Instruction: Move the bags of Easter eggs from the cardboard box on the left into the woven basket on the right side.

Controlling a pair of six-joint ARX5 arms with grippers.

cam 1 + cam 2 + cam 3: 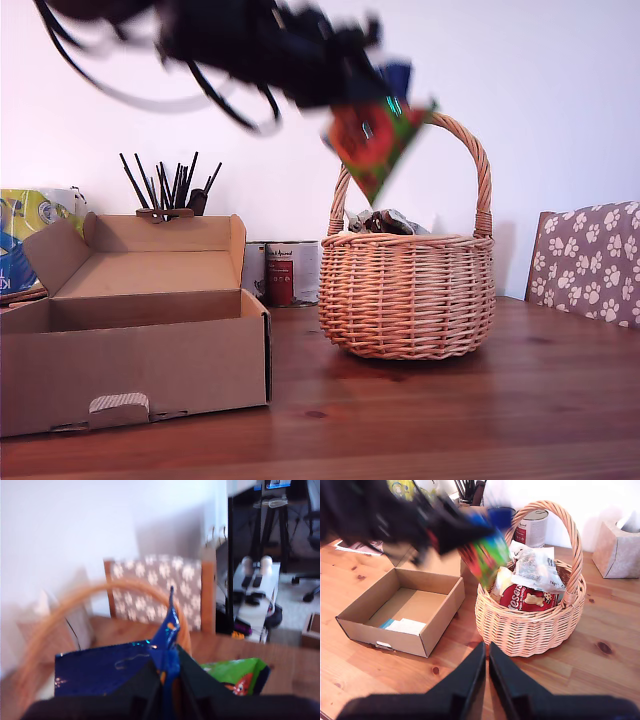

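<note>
my first tool (167, 680) is pinching a bag of easter eggs (375, 140) up in the air, just over the woven basket (408, 295) and beside its tall handle (478, 165). the bag is shiny, with red, green and blue on it, and it hangs tilted. the arm looks blurry in the exterior view and in the second wrist view.

my second tool (487, 672) is high over the counter (480, 410), near the basket. its two dark fingers (467, 675) are pressed nearly together, with only a thin gap, and hold nothing.

the basket stands on the wooden counter on the exterior view's right. other packs (530, 597) lie inside it, one red and one clear and crinkly.

the cardboard box (130, 330) stands on the exterior view's left, well apart from the bag, with its lid flap up. inside it lies a flat white and blue thing (405, 626).

behind stand a tin can (283, 272) and a cup of dark sticks (170, 190). a chair with paw prints (590, 260) is on the exterior view's right
</note>
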